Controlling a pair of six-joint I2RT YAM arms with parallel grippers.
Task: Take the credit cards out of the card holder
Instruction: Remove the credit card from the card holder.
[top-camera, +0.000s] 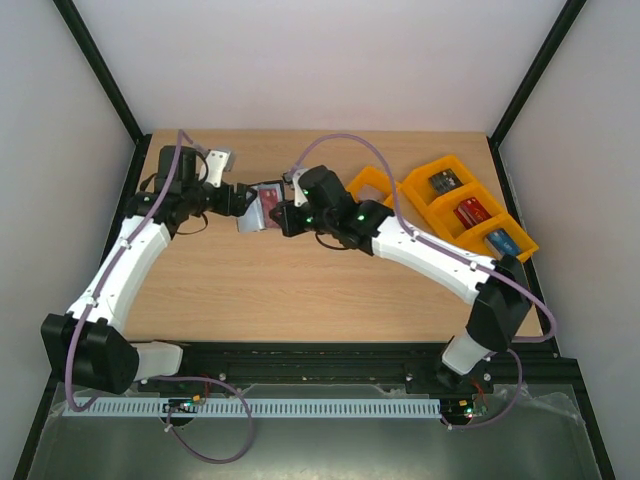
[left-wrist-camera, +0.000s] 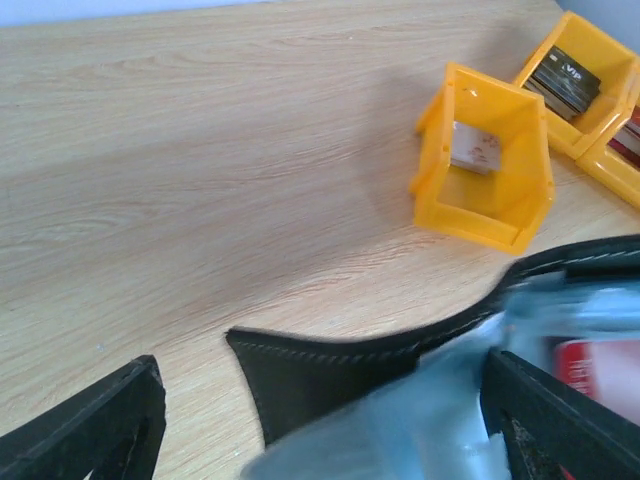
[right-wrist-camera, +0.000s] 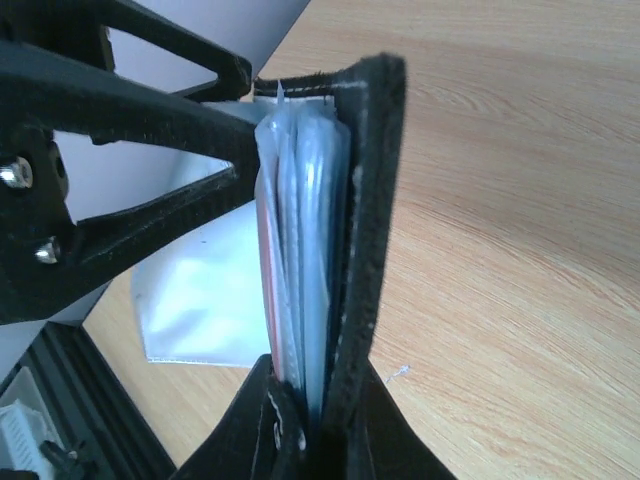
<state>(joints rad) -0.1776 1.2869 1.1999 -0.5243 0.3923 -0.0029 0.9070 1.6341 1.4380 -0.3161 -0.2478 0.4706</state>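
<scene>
Over the far middle of the wooden table (top-camera: 300, 290), the black card holder (top-camera: 262, 207) stands on edge between the two grippers, left of the orange trays (top-camera: 470, 205). The right gripper (right-wrist-camera: 310, 420) is pressed together on the holder's edge, pinching the black cover and the pale clear pockets (right-wrist-camera: 305, 220), with a red card (left-wrist-camera: 600, 365) showing inside one pocket. The left gripper (left-wrist-camera: 320, 420) is spread wide, one finger (left-wrist-camera: 560, 420) right beside the pockets and the other finger (left-wrist-camera: 100, 430) well apart from the holder.
</scene>
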